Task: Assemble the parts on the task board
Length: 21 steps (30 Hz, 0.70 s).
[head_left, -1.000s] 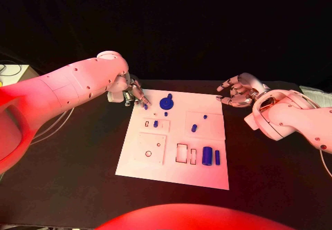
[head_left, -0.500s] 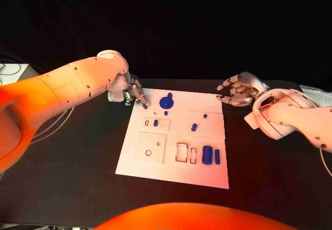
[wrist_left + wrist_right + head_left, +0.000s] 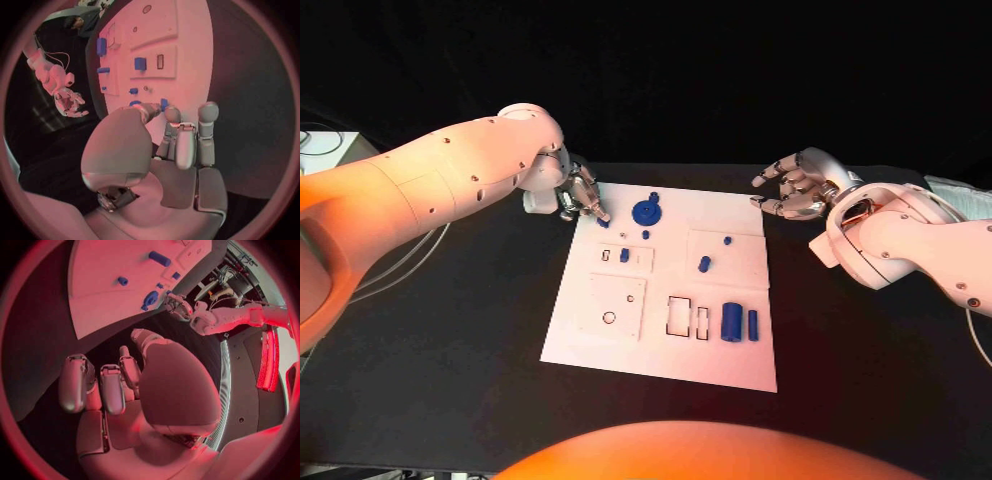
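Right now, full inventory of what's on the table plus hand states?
task board: one, white, middle of the black table, with recessed rectangular slots and small holes.
gear-shaped part: one, blue, on the board near its far edge.
cylinder parts: two, blue, side by side near the board's near right area, the thicker one on the left.
small parts: several, blue, scattered over the board's far half; exact count hard to tell.
table: one, black, under the board.
left hand: at the board's far left corner, fingertips pinching a small blue piece.
right hand: off the board's far right corner, above the table, fingers apart, holding nothing.
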Tool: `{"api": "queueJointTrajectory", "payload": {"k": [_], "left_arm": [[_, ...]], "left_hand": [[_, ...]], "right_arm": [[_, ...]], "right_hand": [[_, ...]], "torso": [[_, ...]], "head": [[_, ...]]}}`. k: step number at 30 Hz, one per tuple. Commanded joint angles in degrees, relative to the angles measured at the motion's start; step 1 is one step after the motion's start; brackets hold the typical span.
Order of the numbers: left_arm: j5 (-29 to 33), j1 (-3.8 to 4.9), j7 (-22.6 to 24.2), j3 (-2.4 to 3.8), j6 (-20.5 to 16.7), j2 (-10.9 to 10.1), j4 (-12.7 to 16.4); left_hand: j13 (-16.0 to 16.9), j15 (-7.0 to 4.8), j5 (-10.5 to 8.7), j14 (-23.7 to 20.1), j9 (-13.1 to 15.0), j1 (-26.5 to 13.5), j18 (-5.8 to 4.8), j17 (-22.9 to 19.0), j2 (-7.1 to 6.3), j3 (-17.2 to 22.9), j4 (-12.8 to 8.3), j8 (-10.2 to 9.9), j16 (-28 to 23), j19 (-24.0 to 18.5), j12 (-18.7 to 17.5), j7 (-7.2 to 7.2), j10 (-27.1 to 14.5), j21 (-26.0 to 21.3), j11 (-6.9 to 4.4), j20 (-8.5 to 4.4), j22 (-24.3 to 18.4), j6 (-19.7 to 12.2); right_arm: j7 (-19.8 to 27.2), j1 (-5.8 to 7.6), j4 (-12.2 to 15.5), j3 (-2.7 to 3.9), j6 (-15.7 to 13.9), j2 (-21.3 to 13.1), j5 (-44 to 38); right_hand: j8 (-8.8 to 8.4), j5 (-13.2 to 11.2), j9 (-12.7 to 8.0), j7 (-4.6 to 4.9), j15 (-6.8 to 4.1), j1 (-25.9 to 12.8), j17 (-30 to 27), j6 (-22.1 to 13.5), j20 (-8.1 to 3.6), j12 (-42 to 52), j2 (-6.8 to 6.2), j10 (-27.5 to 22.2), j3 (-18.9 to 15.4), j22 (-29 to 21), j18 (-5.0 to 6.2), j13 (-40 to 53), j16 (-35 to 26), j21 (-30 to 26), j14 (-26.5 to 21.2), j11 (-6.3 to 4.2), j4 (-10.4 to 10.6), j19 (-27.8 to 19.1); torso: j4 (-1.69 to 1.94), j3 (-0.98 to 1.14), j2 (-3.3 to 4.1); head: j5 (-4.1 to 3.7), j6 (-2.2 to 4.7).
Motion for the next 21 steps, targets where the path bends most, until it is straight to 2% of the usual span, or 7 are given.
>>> {"api": "queueJointTrajectory", "payload": {"k": [1,4,7,9,14,21], "left_arm": [[3.5,0.03,0.0,0.07,-0.9,-0.9,1.6],[4.3,0.05,0.1,0.11,-1.9,-2.1,3.6],[6.0,0.09,0.1,0.13,-2.5,-3.7,6.1],[7.0,0.11,0.1,0.14,-3.0,-4.8,7.9],[7.6,0.1,0.3,-0.03,-4.8,-7.2,12.0],[4.4,-0.13,0.8,-0.93,-9.8,-10.6,18.2]], "left_hand": [[0.7,-0.43,0.43,2.3,3.3,-1.3,-0.53,2.8,-0.74,8.0,-7.3,2.9,0.4,0.7,0.5,-0.4,0.9,0.6,-0.03,-0.07,1.1,0.3],[2.1,-0.76,0.76,2.9,3.5,-2.8,-0.87,4.1,-1.93,11.0,-8.9,3.5,0.9,2.1,1.4,-0.69,2.5,1.9,-0.38,-0.4,3.2,0.9],[3.1,-1.06,1.15,3.3,3.6,-4.6,-1.15,5.0,-2.72,13.2,-10.2,4.0,1.3,3.1,1.9,-1.0,3.8,2.8,-0.69,-0.67,4.9,1.6],[3.7,-1.19,1.55,3.4,3.6,-5.4,-1.28,5.3,-3.04,14.0,-10.8,4.1,1.4,3.6,2.2,-1.14,4.3,3.2,-0.82,-0.79,5.6,1.9],[4.5,-1.38,2.2,3.5,3.7,-6.5,-1.43,5.6,-3.51,15.1,-11.7,4.4,1.5,4.1,2.6,-1.34,5.2,3.7,-1.03,-0.98,6.5,2.4],[6.2,-1.67,3.48,3.8,3.7,-7.9,-1.63,6.3,-4.18,16.4,-13.0,4.7,1.7,4.8,3.5,-1.67,6.7,4.4,-1.36,-1.27,7.8,3.2]], "right_arm": [[0.5,-0.02,0.1,0.01,0.2,0.0,-0.4],[0.5,-0.02,0.1,0.01,0.2,-0.1,-0.4],[0.5,-0.02,0.1,0.01,0.2,-0.2,-0.4],[0.5,-0.02,0.1,0.01,0.1,-0.3,-0.4],[0.5,-0.02,0.1,0.01,0.1,-0.4,-0.4],[0.5,-0.03,0.0,0.0,0.1,-0.5,-0.1]], "right_hand": [[0.19,0.2,0.0,0.04,-0.3,-0.2,5.7,-0.2,0.0,0.0,-0.25,-0.2,0.2,6.4,1.08,0.1,-0.3,-0.1,3.1,-0.06,0.0,-0.2],[0.22,0.2,0.0,0.04,-0.3,-0.2,5.6,-0.2,0.0,-0.1,-0.26,-0.2,0.3,6.4,1.09,0.0,-0.3,-0.2,3.1,-0.06,0.0,-0.2],[0.22,0.2,0.0,0.04,-0.3,-0.2,5.6,-0.2,0.0,-0.1,-0.26,-0.2,0.3,6.4,1.09,0.0,-0.3,-0.2,3.1,-0.06,0.0,-0.2],[0.22,0.2,0.0,0.04,-0.3,-0.2,5.6,-0.2,0.0,-0.1,-0.26,-0.2,0.3,6.4,1.09,0.0,-0.3,-0.2,3.1,-0.06,0.0,-0.2],[0.22,0.2,0.0,0.04,-0.3,-0.2,5.6,-0.2,0.0,-0.1,-0.26,-0.2,0.3,6.4,1.09,0.0,-0.3,-0.2,3.1,-0.06,0.0,-0.2],[0.22,0.2,0.0,0.04,-0.3,-0.2,5.6,-0.2,0.0,-0.1,-0.26,-0.2,0.3,6.4,1.09,0.0,-0.3,-0.2,3.1,-0.06,0.0,-0.2]], "torso": [[0.09,0.11,-0.17],[0.1,0.12,-0.19],[0.18,0.22,-0.37],[0.25,0.32,-0.48],[0.35,0.4,-0.74],[0.71,0.44,-1.28]], "head": [[0.05,-0.06],[0.07,-0.04],[0.12,-0.19],[0.17,-0.25],[0.24,-0.34],[0.38,-0.71]]}}
